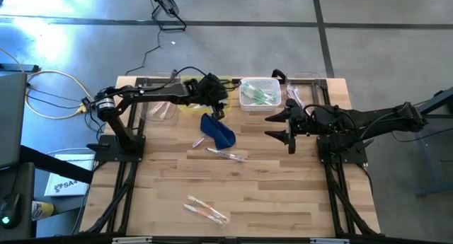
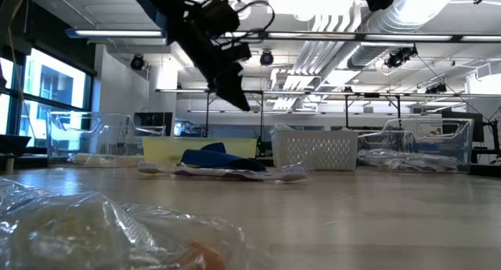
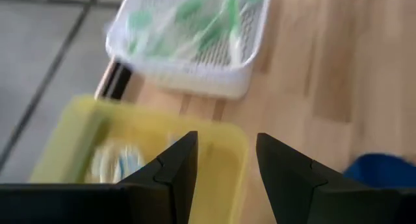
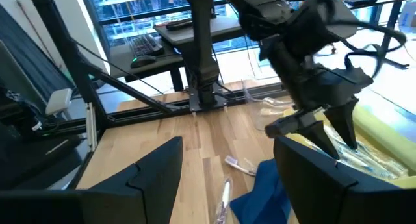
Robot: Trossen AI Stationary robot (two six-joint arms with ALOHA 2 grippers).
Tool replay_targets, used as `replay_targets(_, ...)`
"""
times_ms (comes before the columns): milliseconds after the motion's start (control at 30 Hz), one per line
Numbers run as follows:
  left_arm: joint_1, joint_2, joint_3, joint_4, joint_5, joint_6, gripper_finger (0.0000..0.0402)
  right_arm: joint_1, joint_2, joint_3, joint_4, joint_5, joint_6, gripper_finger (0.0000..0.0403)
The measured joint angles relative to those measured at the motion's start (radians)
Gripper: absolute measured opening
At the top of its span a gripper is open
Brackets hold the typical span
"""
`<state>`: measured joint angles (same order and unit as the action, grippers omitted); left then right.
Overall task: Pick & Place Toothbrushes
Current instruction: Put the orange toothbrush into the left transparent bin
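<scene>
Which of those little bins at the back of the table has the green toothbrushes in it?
The white mesh basket, with green toothbrushes piled inside. The yellow bin left of it, under the left end effector, shows no green ones.

I see a wooden tabletop (image 1: 283,194) with a dark blue pouch (image 1: 218,129) lying crumpled near its middle. Along the far edge sit a yellow bin (image 1: 187,106) and, to its right, a white perforated basket (image 1: 244,105). Clear containers (image 1: 159,106) stand at the far corners. A cable (image 1: 49,78) loops over the grey floor (image 1: 382,46) at left.
</scene>
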<state>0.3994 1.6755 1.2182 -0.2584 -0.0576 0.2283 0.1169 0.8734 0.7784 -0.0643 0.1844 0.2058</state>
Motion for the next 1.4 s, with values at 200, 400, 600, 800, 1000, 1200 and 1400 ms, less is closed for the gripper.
replay_targets(200, -0.053, -0.077, 0.0, 0.098, -0.006, 0.071, 0.0152, 0.0, 0.0, 0.0, 0.0, -0.001, 0.008, 0.0234)
replay_targets(400, -0.075, -0.153, 0.0, 0.141, -0.014, 0.136, 0.0152, 0.0, 0.0, 0.0, 0.0, -0.002, 0.011, 0.0234)
replay_targets(600, -0.109, -0.205, 0.0, 0.144, -0.016, 0.195, 0.0152, 0.0, 0.0, 0.0, -0.001, -0.001, 0.009, 0.0234)
replay_targets(800, -0.194, -0.225, 0.0, 0.169, -0.11, 0.274, 0.0152, 0.0, 0.0, 0.0, -0.003, -0.001, 0.008, 0.0234)
replay_targets(1000, -0.264, -0.227, -0.019, 0.232, -0.111, 0.331, 0.0152, 0.0, 0.0, 0.0, -0.011, -0.001, 0.008, 0.0234)
replay_targets(1200, -0.312, -0.227, -0.041, 0.326, -0.046, 0.379, 0.0152, 0.0, 0.0, 0.0, -0.029, -0.001, 0.008, 0.0234)
replay_targets(1400, -0.317, -0.292, -0.087, 0.335, -0.025, 0.389, 0.0152, 0.0, 0.0, 0.0, -0.043, -0.002, 0.01, 0.0234)
